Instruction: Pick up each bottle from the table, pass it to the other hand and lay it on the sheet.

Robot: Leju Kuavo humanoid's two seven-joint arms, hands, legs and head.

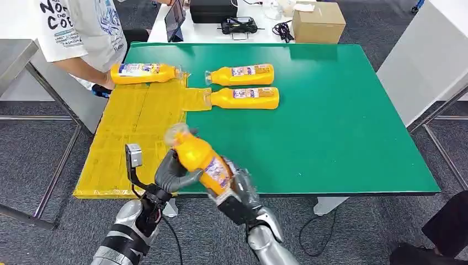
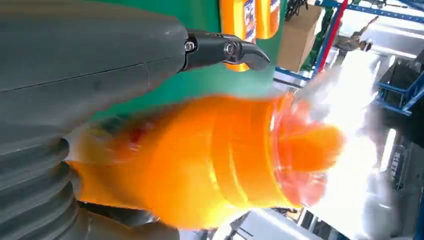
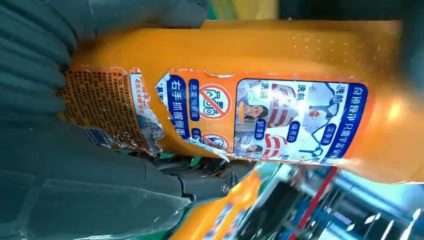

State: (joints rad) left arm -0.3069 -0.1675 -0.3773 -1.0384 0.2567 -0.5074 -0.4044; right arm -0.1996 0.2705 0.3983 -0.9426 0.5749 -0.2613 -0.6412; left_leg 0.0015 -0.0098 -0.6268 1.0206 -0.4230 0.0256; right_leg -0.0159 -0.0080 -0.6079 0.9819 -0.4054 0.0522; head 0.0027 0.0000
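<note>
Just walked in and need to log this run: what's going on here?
The robot is holding an orange bottle over the near edge of the green table, with its right hand gripping the labelled body and its left hand open near the upper part, apparently mid hand-over. One bottle lies at the far edge of the yellow sheet, next to a person's arm. Two more bottles lie on the table beside the sheet.

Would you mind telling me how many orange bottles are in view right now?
4. One bottle lies at the yellow sheet's far edge, two lie on the green table, and one is held in the right hand.
</note>
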